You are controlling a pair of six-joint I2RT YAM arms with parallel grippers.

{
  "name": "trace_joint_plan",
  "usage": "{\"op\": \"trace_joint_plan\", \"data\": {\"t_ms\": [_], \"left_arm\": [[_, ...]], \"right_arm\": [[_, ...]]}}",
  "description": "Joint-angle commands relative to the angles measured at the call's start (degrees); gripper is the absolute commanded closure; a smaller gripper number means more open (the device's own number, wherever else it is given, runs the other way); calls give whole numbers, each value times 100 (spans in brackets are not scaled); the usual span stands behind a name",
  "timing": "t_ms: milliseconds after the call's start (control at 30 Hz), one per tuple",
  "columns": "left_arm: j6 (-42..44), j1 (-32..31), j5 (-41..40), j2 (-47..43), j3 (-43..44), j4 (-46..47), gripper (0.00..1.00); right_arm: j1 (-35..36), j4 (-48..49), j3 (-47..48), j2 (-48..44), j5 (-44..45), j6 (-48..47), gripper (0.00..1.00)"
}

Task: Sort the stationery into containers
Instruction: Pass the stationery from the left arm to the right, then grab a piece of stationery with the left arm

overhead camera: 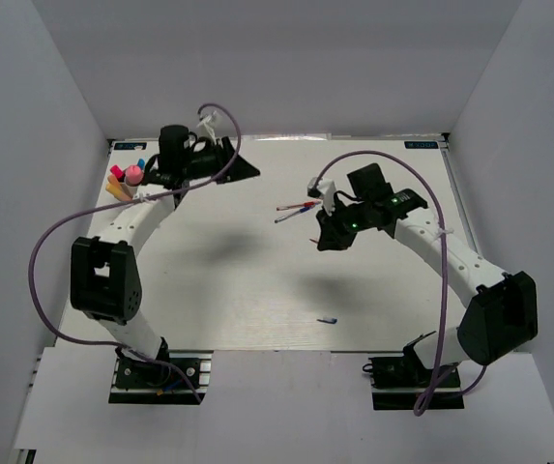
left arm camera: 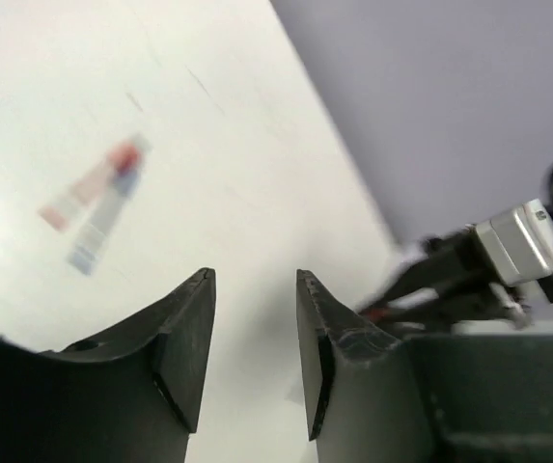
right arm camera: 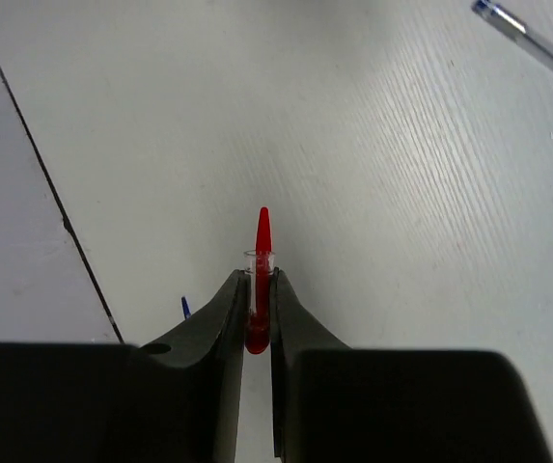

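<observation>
**Top external view.** The low round white bowl point(overhead camera: 127, 193) sits at the far-left corner of the white table point(overhead camera: 257, 290). It holds several coloured markers and a pink round-topped stick point(overhead camera: 133, 175). The left gripper point(overhead camera: 247, 169) hovers to the right of the bowl, pointing toward the table's middle. The right gripper point(overhead camera: 325, 242) hangs over the table, right of centre. Two thin pens point(overhead camera: 298, 205), one red-ended and one blue-ended, lie side by side just to its left. A small blue piece point(overhead camera: 328, 320) lies apart near the front edge; what it is cannot be told.

**Left wrist view.** The jaws stand apart with nothing between them: released. The loose pens show blurred on the table beyond.

**Right wrist view.** The jaws are clenched on a thin red pen point(right arm camera: 262, 241). Its pointed end projects past the fingertips, above the table.

**Step in hand.** By judgement, the red pen is gripped and awaits transfer. The bowl is well apart from it, on the other arm's side. The next move therefore calls for a long reach across or a handover to the released left gripper. The left arm stands between pen and bowl, and the bowl's upright contents crowd the drop.
</observation>
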Motion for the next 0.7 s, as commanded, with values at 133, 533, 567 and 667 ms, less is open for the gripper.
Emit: {"op": "trace_joint_plan", "data": {"t_ms": [133,533,567,667], "left_arm": [[4738,-393,-1624,1675,2930,-3239,54],[7813,-1237,-2240,4218,6352,-5532,56],[7981,-1368,-2398,4332,6449,-5604,57],[8368,-1492,-2567,4411,6398,-5849,59]], "right_arm": [[-1057,-322,-261,-31,-500,426,100],[-1718,-323,-226,-4,-605,365,100],[-1770,-349,-217,40,-623,356,100],[-1823,-349,-182,101,-675,356,100]]}}
